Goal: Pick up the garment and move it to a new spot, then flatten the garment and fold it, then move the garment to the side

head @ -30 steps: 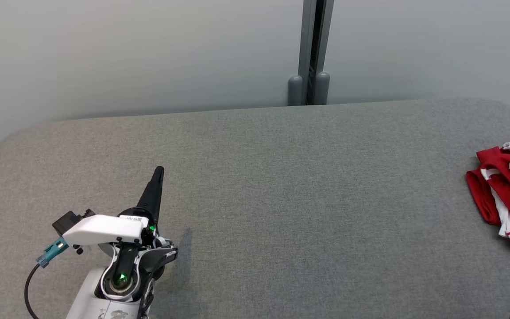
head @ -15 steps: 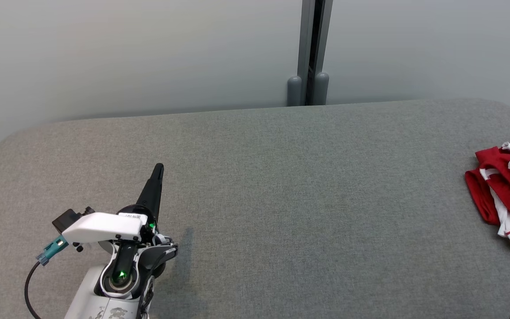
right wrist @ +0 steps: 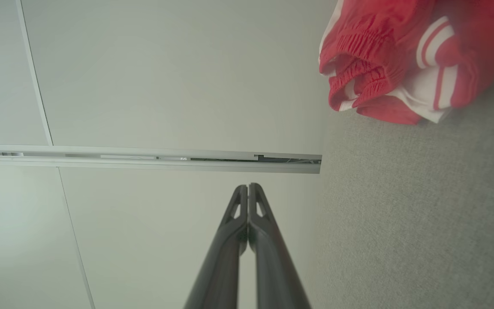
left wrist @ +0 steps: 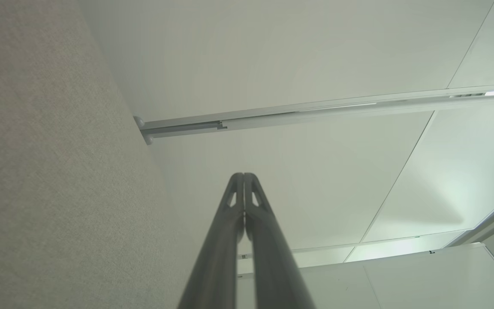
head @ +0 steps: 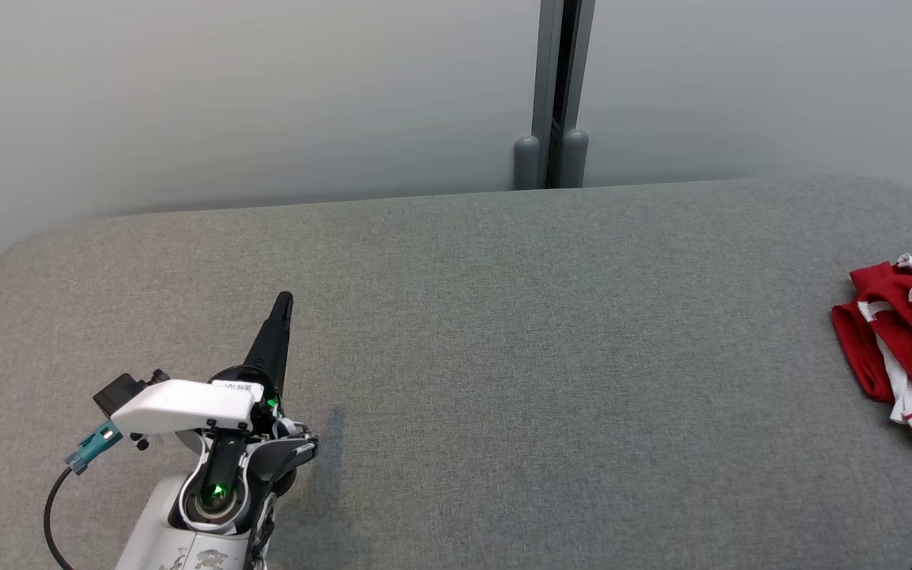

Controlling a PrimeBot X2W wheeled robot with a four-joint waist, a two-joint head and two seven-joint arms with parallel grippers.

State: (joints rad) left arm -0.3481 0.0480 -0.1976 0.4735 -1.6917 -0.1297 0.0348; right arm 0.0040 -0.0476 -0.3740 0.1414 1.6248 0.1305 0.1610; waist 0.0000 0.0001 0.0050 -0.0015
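Observation:
The garment (head: 903,344) is a crumpled red piece with white stripes, lying at the far right edge of the grey padded table (head: 503,332); the right wrist view has the garment (right wrist: 401,64) at its upper right. My left gripper (head: 285,301) hovers over the table's front left, shut, empty, fingers pointing away from me. Seen from its own wrist, the left gripper (left wrist: 244,177) has its fingers pressed together. My right gripper (right wrist: 248,187) is shut with nothing in it, well short of the garment.
A pale wall with a grey vertical post (head: 559,95) stands behind the table. A teal connector and black cable (head: 88,451) hang off my left wrist. The table's rounded far corners curve away at left and right.
The left gripper sits where it was a second ago. The garment has not moved.

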